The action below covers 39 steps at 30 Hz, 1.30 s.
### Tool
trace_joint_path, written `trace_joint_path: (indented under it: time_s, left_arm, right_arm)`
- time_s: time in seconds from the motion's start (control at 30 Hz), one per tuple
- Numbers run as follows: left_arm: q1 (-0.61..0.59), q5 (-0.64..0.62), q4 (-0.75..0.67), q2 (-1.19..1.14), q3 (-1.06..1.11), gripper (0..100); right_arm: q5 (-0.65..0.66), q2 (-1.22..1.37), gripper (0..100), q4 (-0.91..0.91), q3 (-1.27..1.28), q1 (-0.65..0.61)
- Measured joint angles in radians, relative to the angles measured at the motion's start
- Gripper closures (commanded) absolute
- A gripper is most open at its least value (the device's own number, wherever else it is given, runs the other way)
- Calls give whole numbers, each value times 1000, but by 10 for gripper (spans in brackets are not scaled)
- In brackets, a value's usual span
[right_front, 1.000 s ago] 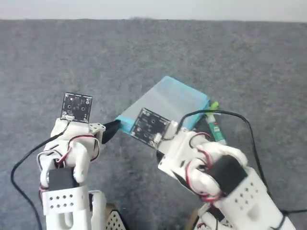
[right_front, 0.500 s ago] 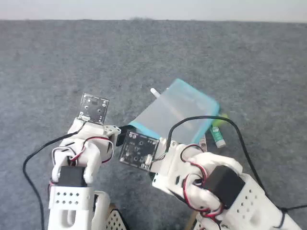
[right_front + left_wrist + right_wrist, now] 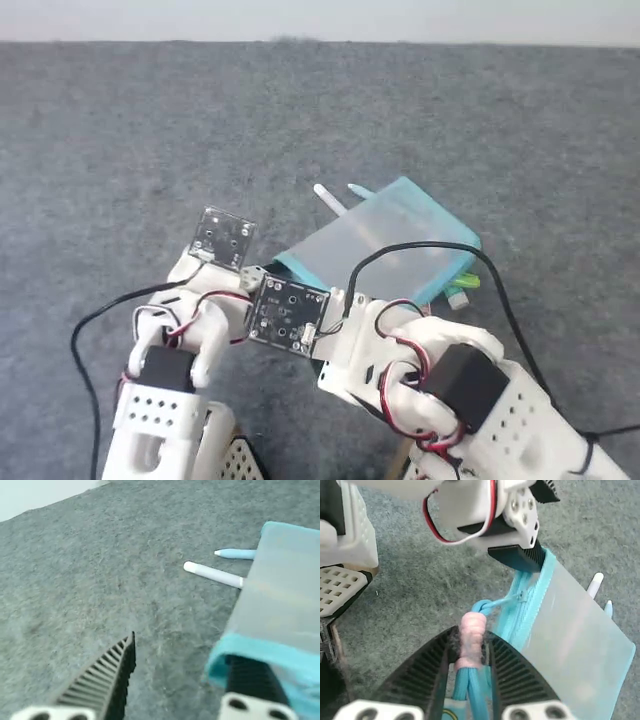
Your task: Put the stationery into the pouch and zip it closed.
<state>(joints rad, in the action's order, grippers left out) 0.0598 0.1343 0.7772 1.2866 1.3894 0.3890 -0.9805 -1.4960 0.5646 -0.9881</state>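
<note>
From above, we are looking at the pouch, clear with teal edging, lying flat a little right of the middle of the grey-carpeted bench and well away from its far edge. A white pen and a light blue pen are sticking out from behind the pouch's far-left corner, side by side on the carpet. A green-tipped item is showing just beside the pouch's near-right corner. The left arm and the right arm are reaching in from the near edge, their wrists meeting close together at the pouch's near-left corner.

From the left wrist, we are seeing the left gripper with its fingers spread wide. One finger is hanging over bare carpet, and the other is lying against the teal corner of the pouch. The two pens are lying beyond it, their tips pointing away from the pouch.

From the right wrist, we are seeing the right gripper pinching the pink zip pull between narrow fingers. A teal cord is running from the pull back between the fingers, and a thin loop is joining it to the slider on the zip. The left gripper's black finger is resting on the end of the zip, at the pouch's corner.
</note>
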Motion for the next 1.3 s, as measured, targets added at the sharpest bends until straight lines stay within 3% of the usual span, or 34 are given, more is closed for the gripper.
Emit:
trace_joint_path:
  time_s: [0.23, 0.4, 0.57, 0.93, 1.13, 1.3]
  left_arm:
    - [3, -6, 0, -2, 0, 918]
    - [-103, -64, 0, -2, 0, 959]
    - [-196, -118, 0, -2, 0, 965]
    - [-239, -166, 0, -3, 0, 966]
    - [-242, -166, 0, -3, 0, 966]
    - [-290, -201, 0, -3, 0, 985]
  right_arm:
    - [3, 0, 991, 6, 0, 0]
    - [3, 0, 991, 8, 0, 68]
    - [3, 2, 991, 8, -2, 110]
    - [3, 140, 983, 44, -2, 133]
    - [2, 141, 813, 46, -2, 133]
    - [-40, 141, 820, 46, -2, 135]
